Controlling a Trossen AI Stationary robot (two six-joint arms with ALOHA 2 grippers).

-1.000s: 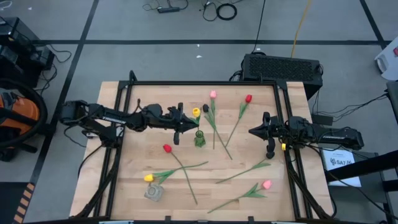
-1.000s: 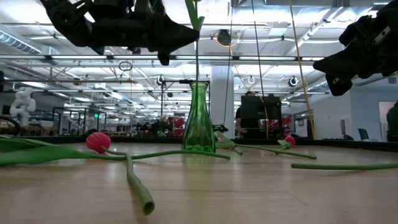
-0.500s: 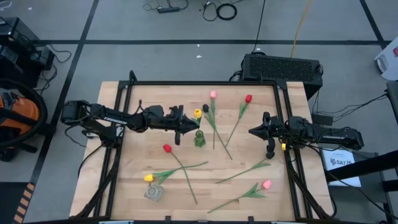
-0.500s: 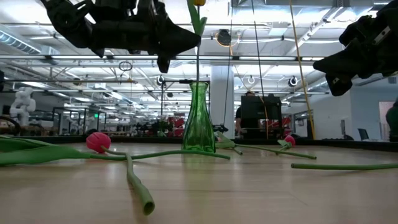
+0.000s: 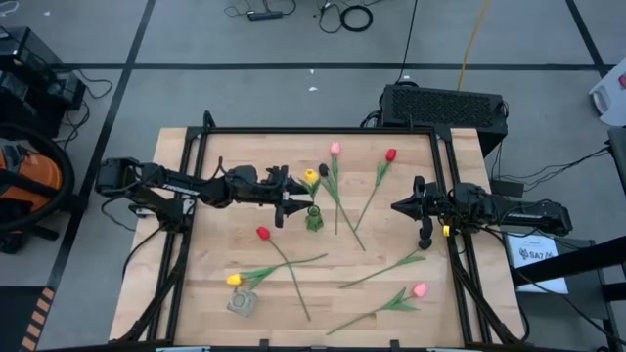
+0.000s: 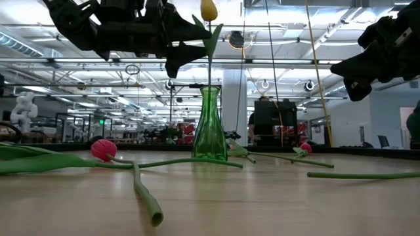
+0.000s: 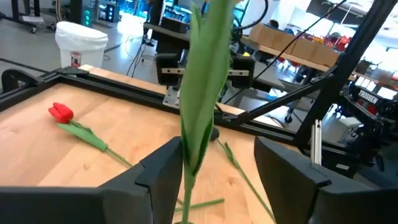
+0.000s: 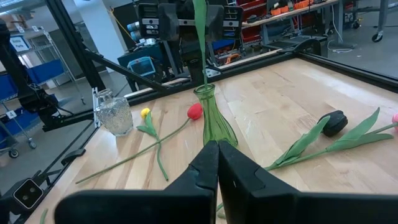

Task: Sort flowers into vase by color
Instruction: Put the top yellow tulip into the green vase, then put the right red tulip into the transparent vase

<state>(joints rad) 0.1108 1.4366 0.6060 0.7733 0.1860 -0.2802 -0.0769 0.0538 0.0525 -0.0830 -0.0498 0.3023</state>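
Note:
A yellow tulip [image 6: 209,10] stands upright with its stem in the green glass vase [image 6: 209,124] at the table's middle. The same yellow tulip [image 5: 310,177] and green vase [image 5: 313,217] show from above. My left gripper [image 7: 217,149] is open and level, one finger on each side of the tulip's stem and leaf above the vase's mouth. From above, my left gripper [image 5: 298,202] sits just left of the vase. My right gripper [image 5: 395,206] waits shut near the table's right edge, holding nothing. My left gripper comes level from the table's left, open around the tulip's leaf and stem. The leaf [image 7: 194,124] runs close along the inner side of one finger [image 7: 168,165]; I cannot tell whether they touch.
Loose tulips lie around the vase: red [image 5: 262,233] and yellow [image 5: 234,280] at the near left, pink [image 5: 335,149], black [image 5: 323,170] and red [image 5: 390,154] at the far side, pink [image 5: 420,289] near right. A clear glass vase [image 5: 241,303] stands near left. Black rails [image 5: 313,131] frame the table.
My left gripper has opened and rolled a little about its own axis, staying in place. The yellow tulip has let down deeper into the green vase: its head, above the low view's top edge before, now shows whole.

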